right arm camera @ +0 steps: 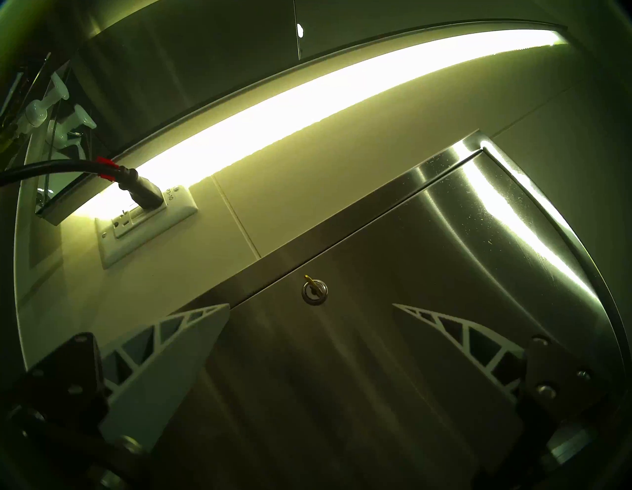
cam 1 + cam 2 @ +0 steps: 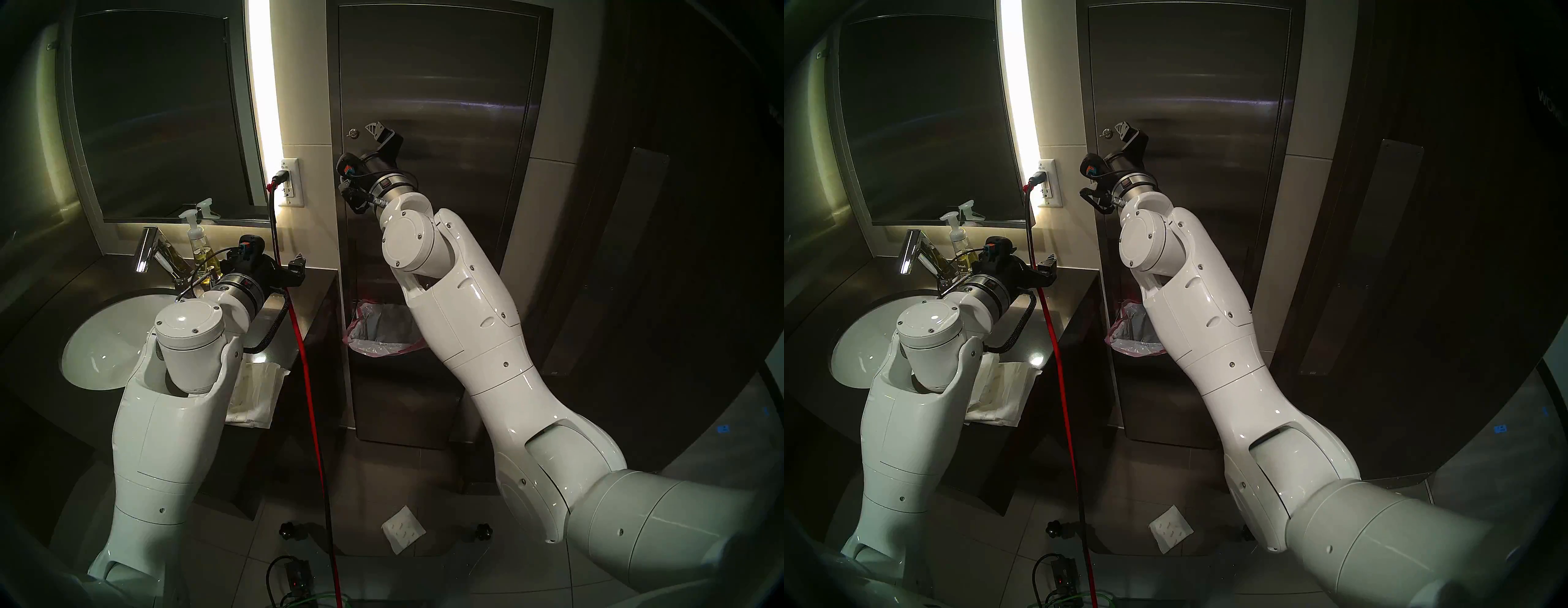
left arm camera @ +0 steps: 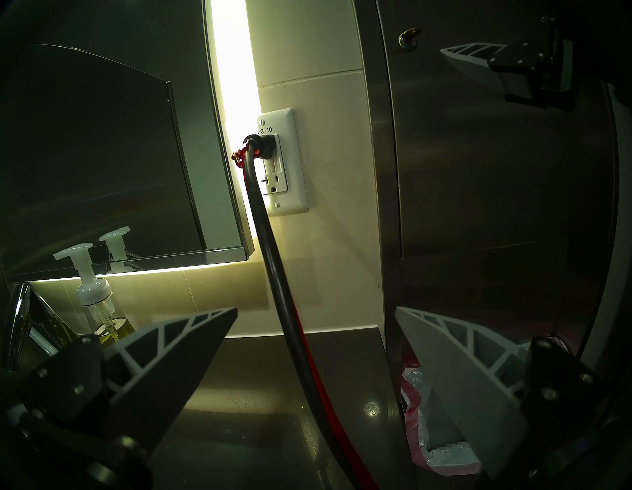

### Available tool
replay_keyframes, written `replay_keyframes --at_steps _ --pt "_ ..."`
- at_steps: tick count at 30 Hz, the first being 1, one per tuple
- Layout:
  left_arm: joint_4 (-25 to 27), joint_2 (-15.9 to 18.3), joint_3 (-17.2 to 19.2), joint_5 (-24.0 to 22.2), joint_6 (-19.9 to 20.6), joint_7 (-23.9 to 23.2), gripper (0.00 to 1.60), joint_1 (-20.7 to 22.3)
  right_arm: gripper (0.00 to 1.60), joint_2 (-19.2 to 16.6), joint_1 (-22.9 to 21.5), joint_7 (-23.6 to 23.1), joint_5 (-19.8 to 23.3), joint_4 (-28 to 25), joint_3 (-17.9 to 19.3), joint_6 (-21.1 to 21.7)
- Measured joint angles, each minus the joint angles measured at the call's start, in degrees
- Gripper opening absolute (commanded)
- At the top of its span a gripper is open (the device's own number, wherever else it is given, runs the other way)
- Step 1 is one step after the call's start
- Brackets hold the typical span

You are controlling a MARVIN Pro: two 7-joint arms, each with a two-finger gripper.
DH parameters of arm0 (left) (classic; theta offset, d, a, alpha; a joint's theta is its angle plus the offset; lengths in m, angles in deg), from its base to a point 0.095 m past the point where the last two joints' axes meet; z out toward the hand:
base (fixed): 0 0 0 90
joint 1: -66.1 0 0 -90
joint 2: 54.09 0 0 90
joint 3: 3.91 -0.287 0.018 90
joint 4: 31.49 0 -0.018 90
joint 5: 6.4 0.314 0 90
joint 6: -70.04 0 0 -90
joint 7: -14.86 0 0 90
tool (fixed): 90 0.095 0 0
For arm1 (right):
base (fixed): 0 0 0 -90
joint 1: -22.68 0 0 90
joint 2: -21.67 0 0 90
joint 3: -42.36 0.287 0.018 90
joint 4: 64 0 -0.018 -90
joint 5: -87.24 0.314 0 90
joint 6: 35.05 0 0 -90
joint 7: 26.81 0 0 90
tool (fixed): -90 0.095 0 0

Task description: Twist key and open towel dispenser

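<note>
Key: I see the key [image 1: 312, 281] seated in the round lock [image 1: 314, 292] near the towel dispenser [image 2: 441, 106] door's edge.
Right gripper: my right gripper [image 1: 309, 306] is spread wide, empty, just short of the lock.
Left gripper: my left gripper [image 3: 316, 309] gapes empty, well below the lock, over the counter [image 3: 260, 403].
Door: shut.

Legible markings, one item: label "P3-10", black on a white strip, at the top of the white wall outlet plate [image 3: 282, 164], centre of the left wrist frame. The same label shows sideways on the outlet plate in the right wrist frame, left of centre, only partly readable.
</note>
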Motion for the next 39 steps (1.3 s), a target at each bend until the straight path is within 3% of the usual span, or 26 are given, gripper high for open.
replay_keyframes --at_steps 23,39 --pt "0.0 -0.2 0.1 0.3 0.0 -0.3 1.6 0.0 1.6 0.1 -7.8 1.9 -5.2 10.1 -3.0 -3.7" --pt "0.0 -0.4 0.2 0.5 0.1 -0.5 1.6 0.0 1.6 0.8 -10.9 4.8 -6.6 17.7 -1.7 -4.4"
